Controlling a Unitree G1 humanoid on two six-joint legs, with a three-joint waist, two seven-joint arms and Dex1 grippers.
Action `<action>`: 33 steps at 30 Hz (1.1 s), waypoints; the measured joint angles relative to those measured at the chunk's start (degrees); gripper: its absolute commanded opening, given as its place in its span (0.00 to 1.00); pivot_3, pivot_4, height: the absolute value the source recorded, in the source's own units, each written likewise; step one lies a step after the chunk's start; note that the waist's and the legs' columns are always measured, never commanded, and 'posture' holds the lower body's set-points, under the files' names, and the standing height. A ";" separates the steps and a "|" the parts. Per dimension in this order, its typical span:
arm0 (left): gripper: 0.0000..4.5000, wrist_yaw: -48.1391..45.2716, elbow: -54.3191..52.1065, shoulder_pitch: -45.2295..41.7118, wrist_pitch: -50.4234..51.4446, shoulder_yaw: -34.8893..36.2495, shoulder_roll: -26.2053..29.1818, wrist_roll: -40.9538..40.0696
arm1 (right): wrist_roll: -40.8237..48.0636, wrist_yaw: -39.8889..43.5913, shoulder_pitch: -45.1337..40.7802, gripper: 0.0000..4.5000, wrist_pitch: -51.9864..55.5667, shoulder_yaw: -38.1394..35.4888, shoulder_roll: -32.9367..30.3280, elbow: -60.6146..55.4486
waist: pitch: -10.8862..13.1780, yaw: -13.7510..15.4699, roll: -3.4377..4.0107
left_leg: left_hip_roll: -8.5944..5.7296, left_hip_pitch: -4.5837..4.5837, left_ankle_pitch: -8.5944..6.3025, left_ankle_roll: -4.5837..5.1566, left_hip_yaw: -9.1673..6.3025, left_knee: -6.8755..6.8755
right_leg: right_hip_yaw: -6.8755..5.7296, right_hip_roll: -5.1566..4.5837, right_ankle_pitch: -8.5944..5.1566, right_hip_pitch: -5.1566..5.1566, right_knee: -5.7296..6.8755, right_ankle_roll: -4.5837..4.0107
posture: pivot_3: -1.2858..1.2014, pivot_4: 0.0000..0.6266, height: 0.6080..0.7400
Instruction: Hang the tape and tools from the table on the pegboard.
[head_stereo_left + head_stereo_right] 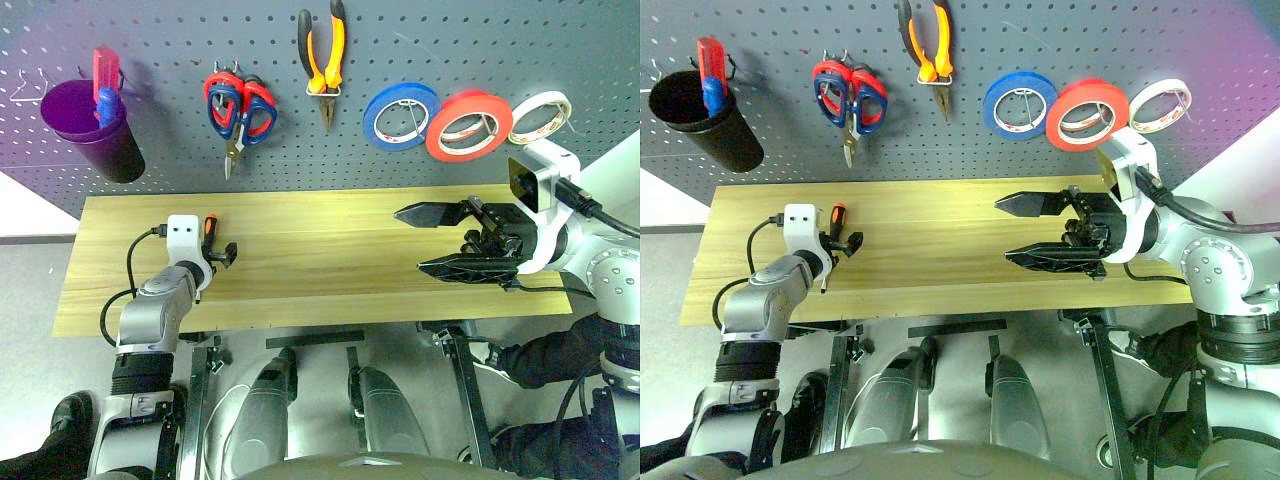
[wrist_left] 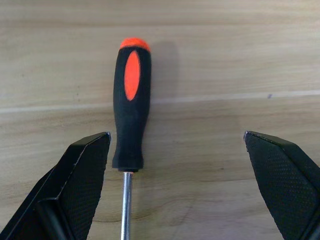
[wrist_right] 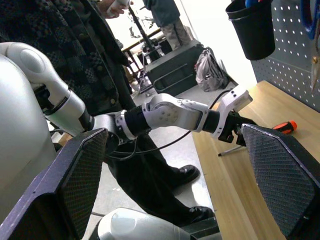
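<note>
The screwdriver [image 2: 131, 105] is seen flat on the table [image 1: 330, 250], its shaft between the wide-spread jaws of the left gripper [image 2: 175, 165]; a centred closure on the handle looks advisable, while the right gripper [image 1: 432, 240] is held wide apart, well away from the screwdriver

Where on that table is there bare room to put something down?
Most of the table is bare wood: the wide middle stretch between the left gripper and the open right gripper, and the far left end. It is crowded only near the left, where the screwdriver lies between the open left fingers.
</note>
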 measured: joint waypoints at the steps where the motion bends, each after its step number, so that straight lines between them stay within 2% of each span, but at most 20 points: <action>1: 1.00 0.01 0.44 -0.13 0.00 0.07 0.07 0.09 | 0.01 -0.02 0.21 1.00 0.06 0.00 -0.09 -0.47 | 0.00 0.00 0.00 | 0.00 0.00 0.00 0.00 0.00 0.00 | 0.00 0.00 0.00 0.00 0.00 0.00 | 0.48 0.58 1.00; 9: 1.00 -0.11 1.32 -0.66 -0.10 0.35 0.48 0.85 | 0.08 -0.60 1.44 1.00 0.35 -0.04 -0.21 -1.41 | 0.00 0.01 0.00 | 0.00 0.00 -0.01 0.01 0.00 -0.01 | 0.01 -0.01 0.00 0.00 -0.02 0.00 | 0.48 0.61 1.00; 16: 1.00 -0.64 7.88 -4.90 -2.93 1.27 2.22 1.24 | 0.70 -1.25 2.29 1.00 1.21 -0.39 -0.76 -1.80 | 0.12 -0.13 -0.02 | 0.00 -0.03 -0.04 0.06 0.00 -0.01 | 0.03 -0.02 0.00 -0.01 -0.05 0.00 | 0.48 0.65 1.00; 24: 1.00 -1.53 8.14 -4.74 -3.57 1.25 2.33 1.53 | 1.66 -2.54 3.24 1.00 2.81 -1.36 -1.75 -2.81 | 0.81 -0.85 -0.06 | 0.00 -0.08 -0.10 0.17 0.01 -0.02 | 0.05 -0.08 0.00 0.01 -0.13 0.00 | 0.47 0.71 1.00; 33: 1.00 -1.55 7.38 -3.41 -2.71 0.37 1.82 2.06 | 3.43 -4.21 5.24 1.00 4.29 -2.30 -2.52 -4.24 | 1.62 -1.40 -0.09 | 0.00 -0.10 -0.13 0.21 0.03 -0.06 | 0.05 -0.10 0.00 -0.01 -0.19 0.00 | 0.47 0.73 1.00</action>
